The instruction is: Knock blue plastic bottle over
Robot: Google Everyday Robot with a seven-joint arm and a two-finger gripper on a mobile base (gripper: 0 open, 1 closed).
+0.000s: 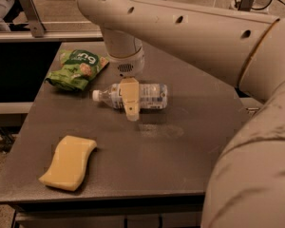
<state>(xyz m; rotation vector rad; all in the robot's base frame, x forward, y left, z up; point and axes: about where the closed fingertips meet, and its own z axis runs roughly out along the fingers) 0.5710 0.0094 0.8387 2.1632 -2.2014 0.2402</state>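
Blue plastic bottle (152,96): is it down?
Yes, I see it lying flat mid table (180,160), cap toward the snack bag (76,68). My gripper (131,109) hangs over it, wide open. I'd call it done.

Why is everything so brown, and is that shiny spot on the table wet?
Camera view: dim, warm light tints everything brownish; the pale patch on the table looks like glare, beside the gripper over the lying blue plastic bottle.
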